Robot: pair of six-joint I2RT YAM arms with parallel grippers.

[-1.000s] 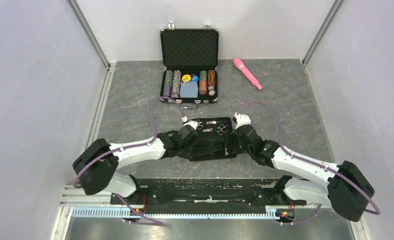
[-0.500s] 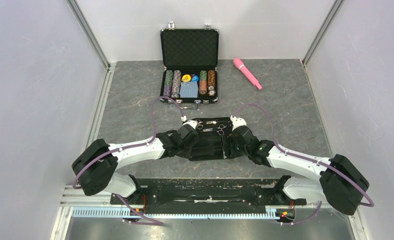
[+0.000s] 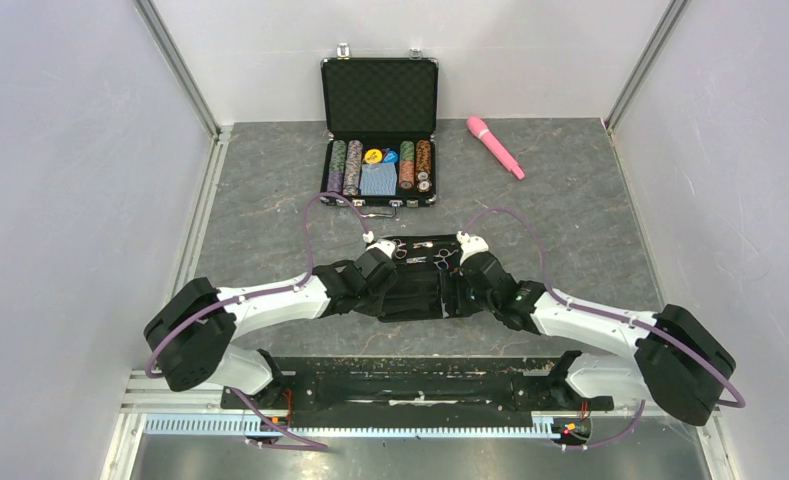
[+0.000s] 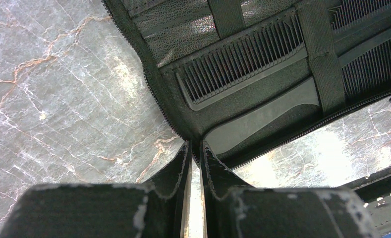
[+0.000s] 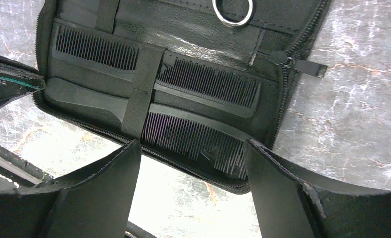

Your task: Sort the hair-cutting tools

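Observation:
A black fabric pouch [image 3: 420, 292] lies open on the table between my grippers. Silver scissors [image 3: 442, 258] sit on its far half; one ring handle [image 5: 232, 10] shows in the right wrist view. Two black combs lie under an elastic strap on the near half, one [image 5: 208, 82] above the other [image 5: 193, 139]. A comb [image 4: 243, 64] also shows in the left wrist view. My left gripper [image 4: 195, 145] [image 3: 382, 268] is shut on the pouch's left zipper edge [image 4: 163, 114]. My right gripper [image 5: 193, 171] [image 3: 462, 275] is open and empty, its fingers straddling the near right corner of the pouch.
An open black case [image 3: 379, 130] of poker chips stands at the back centre. A pink wand [image 3: 495, 146] lies to its right. Grey walls enclose the marbled table [image 3: 590, 230] on the left, right and back.
My right arm has shifted slightly left, its open gripper still over the pouch's right end. The left gripper has stayed on the pouch's edge.

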